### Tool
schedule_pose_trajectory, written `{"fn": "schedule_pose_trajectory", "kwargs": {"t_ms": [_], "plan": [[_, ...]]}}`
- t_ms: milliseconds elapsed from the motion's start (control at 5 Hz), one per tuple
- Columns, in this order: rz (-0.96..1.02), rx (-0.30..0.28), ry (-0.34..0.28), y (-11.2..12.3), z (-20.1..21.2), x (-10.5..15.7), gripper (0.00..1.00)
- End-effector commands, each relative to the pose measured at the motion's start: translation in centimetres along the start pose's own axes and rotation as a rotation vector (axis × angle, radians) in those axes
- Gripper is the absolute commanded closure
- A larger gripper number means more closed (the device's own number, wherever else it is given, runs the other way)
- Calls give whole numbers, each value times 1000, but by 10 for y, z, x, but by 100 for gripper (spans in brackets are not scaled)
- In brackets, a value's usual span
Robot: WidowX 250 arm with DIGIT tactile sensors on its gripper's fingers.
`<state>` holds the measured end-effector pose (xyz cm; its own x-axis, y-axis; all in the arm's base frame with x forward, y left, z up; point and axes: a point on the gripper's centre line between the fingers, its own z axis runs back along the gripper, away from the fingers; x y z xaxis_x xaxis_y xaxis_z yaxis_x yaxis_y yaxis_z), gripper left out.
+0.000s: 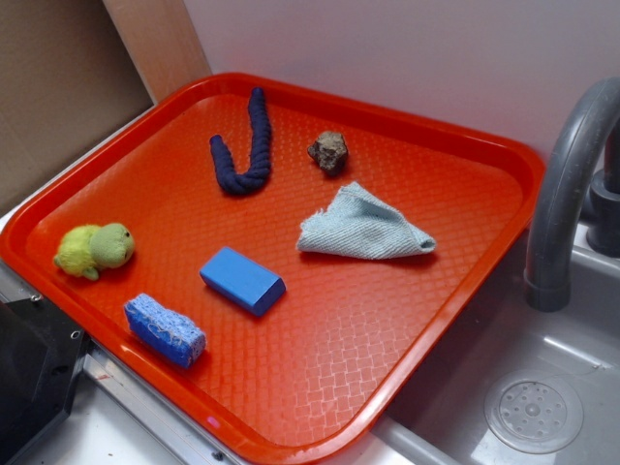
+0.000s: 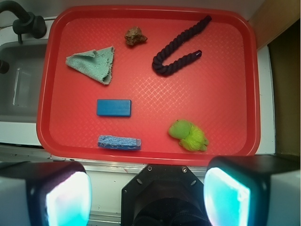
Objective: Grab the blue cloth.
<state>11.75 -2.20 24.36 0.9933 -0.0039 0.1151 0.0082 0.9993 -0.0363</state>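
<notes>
The blue cloth (image 1: 363, 228) is a pale grey-blue, roughly triangular rag lying flat on the red tray (image 1: 426, 320), right of centre in the exterior view. In the wrist view the cloth (image 2: 94, 62) lies at the tray's upper left. My gripper (image 2: 148, 197) is open and empty. Its two fingers (image 2: 66, 197) stand wide apart at the bottom of the wrist view, high above and short of the tray's near rim (image 2: 150, 157), far from the cloth. The gripper is not seen in the exterior view.
On the tray are a bright blue block (image 1: 242, 280), a blue sponge (image 1: 165, 329), a green plush toy (image 1: 95, 249), a dark blue rope (image 1: 246, 145) and a brown rock (image 1: 329, 151). A grey faucet (image 1: 567, 203) and sink (image 1: 523, 407) stand right of the tray.
</notes>
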Motion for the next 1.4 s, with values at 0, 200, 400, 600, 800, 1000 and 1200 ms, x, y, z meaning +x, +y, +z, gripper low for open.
{"fn": "schedule_pose_trajectory", "kwargs": {"t_ms": [0,200,400,600,800,1000,1200], "plan": [[0,0,0,0,0,0,0],[-248,48,-33,-2,-7,28,0],[-445,104,-32,-25,-24,55,0],[-639,112,-26,-53,-42,75,0],[-805,145,29,-78,-67,94,0],[-913,144,41,-98,-97,115,0],[-962,165,49,-102,-123,135,0]]}}
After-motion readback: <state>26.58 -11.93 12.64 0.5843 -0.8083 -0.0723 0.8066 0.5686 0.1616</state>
